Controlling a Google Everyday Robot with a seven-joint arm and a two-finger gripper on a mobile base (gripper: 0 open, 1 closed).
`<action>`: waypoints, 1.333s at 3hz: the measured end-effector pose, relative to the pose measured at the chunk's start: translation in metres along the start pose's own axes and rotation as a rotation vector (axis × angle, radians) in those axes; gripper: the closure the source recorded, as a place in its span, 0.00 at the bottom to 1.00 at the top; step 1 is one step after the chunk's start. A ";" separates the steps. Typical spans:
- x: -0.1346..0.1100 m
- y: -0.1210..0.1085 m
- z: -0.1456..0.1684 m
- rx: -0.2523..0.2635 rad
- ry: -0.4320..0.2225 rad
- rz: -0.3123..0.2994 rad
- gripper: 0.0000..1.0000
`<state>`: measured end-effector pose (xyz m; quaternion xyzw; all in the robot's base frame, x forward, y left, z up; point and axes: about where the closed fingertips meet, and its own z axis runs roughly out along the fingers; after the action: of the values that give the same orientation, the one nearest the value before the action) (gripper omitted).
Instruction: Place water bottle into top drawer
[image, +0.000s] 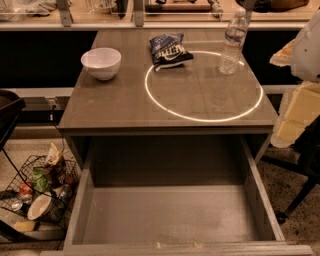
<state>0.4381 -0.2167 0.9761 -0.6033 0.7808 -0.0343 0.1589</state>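
Observation:
The water bottle (233, 42) is clear ribbed plastic with a white cap. It stands upright at the back right of the grey table top (125, 107), on the edge of a bright ring of light. The top drawer (170, 217) is pulled out wide open below the table's front edge, and its flat grey bottom is bare. My gripper (286, 54) is at the right edge of the view, to the right of the bottle and apart from it, on the white and cream arm (300, 112). It holds nothing that I can see.
A white bowl (101, 62) sits at the back left of the table. A dark blue chip bag (169, 49) lies at the back middle. A wire basket (42, 192) with trash stands on the floor to the left of the drawer. A counter edge (150, 22) runs behind the table.

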 end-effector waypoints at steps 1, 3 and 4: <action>0.000 0.000 0.000 0.000 0.000 0.000 0.00; 0.021 -0.038 0.007 0.134 -0.199 0.235 0.00; 0.031 -0.075 0.002 0.247 -0.352 0.365 0.00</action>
<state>0.5020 -0.2668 0.9863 -0.4255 0.8269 0.0053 0.3676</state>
